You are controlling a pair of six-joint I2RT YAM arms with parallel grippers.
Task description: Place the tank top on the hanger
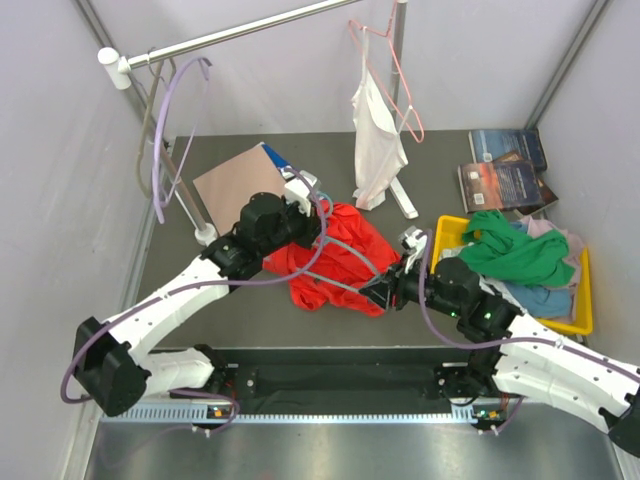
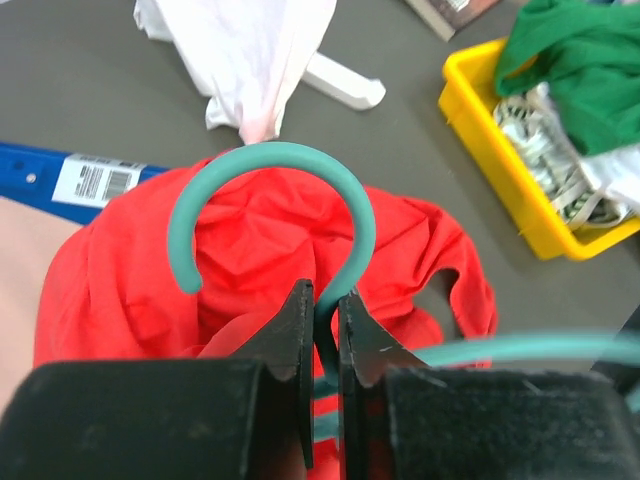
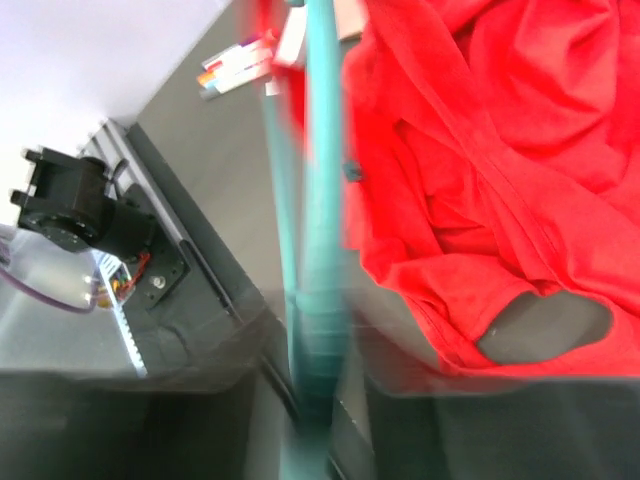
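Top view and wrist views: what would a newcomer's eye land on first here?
The bright red tank top heaped mid-table between the two arms stands out first. Next comes the teal hanger over it, its neck pinched in the left gripper. At the right edge, a yellow bin holds a green garment.

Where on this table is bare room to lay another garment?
One patch lies between the white top and the books. Another runs between the tank top and the near edge. The middle is crowded with the hanger, the left end effector and the right end effector; the yellow bin fills the right.
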